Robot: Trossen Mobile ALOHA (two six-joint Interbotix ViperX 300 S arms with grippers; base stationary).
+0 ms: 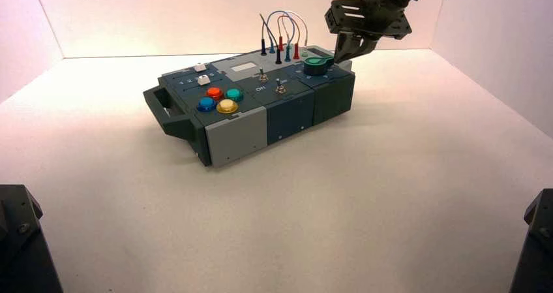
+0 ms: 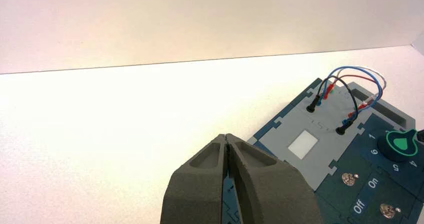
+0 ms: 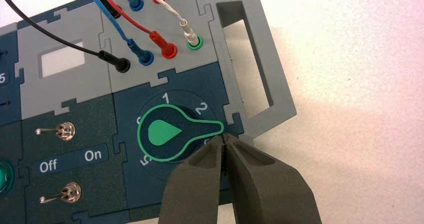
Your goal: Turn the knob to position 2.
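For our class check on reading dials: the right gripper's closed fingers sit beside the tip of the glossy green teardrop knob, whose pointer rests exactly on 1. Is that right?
Not quite. The right gripper, shut, does sit beside the tip of the glossy green teardrop knob, but the right wrist view shows the pointer lying just past the 2, not on 1.

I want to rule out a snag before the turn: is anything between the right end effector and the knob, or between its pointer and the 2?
Nothing visible. The right end effector, fingers together, sits right at the tip of the knob. The pointer lies just past the 2, with only bare dial face between. The wires plug in beyond the dial.
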